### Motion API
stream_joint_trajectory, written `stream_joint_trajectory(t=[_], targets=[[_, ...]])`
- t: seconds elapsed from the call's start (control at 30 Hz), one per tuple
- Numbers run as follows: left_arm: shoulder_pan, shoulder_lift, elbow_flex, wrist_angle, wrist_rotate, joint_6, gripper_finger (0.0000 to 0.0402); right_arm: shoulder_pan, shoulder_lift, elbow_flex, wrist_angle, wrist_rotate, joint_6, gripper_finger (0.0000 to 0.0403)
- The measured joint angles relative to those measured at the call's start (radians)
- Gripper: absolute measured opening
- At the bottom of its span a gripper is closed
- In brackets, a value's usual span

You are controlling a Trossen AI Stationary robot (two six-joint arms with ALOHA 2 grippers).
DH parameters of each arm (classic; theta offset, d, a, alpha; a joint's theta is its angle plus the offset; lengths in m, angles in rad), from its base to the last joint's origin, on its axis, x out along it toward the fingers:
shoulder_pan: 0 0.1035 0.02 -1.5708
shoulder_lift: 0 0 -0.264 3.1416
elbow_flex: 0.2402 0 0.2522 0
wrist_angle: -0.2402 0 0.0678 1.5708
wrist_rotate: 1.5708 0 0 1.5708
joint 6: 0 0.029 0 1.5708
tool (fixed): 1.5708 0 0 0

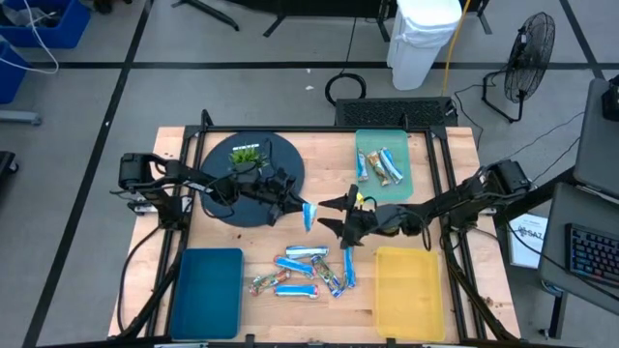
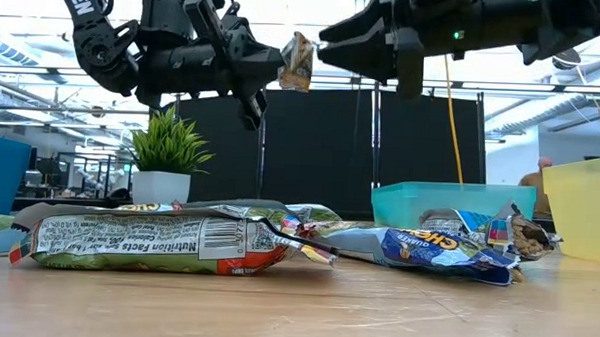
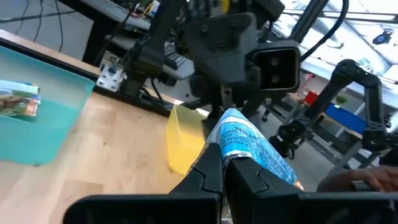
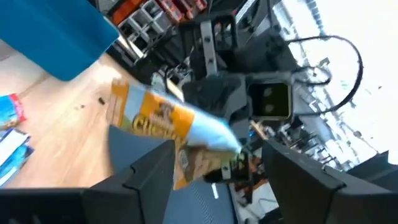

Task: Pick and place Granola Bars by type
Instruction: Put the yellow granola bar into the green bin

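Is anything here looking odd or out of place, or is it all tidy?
One thing stands out: a blue-and-white granola bar hangs in mid-air above the table, pinched by the left gripper, with the right gripper open right beside it. Other bars lie scattered loose between the blue tray and the yellow tray.

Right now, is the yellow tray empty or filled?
Empty: the high view shows only bare yellow floor inside the yellow tray; the loose bars lie beside it.

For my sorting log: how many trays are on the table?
3: a teal tray at the far side holding bars, a blue tray near left, a yellow tray near right.
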Motion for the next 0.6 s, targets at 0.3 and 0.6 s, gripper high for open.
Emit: stream_joint_trajectory(t=[0.3, 0.6], targets=[[0.019, -0.001, 0.000, -0.020, -0.044, -0.003, 0.0004, 0.003, 0.000, 0.001, 0.019, -0.032, -0.006, 0.0228], [0.017, -0.001, 0.003, -0.031, -0.053, -0.036, 0.0004, -0.062, 0.083, 0.001, 0.043, -0.084, -0.012, 0.0228]])
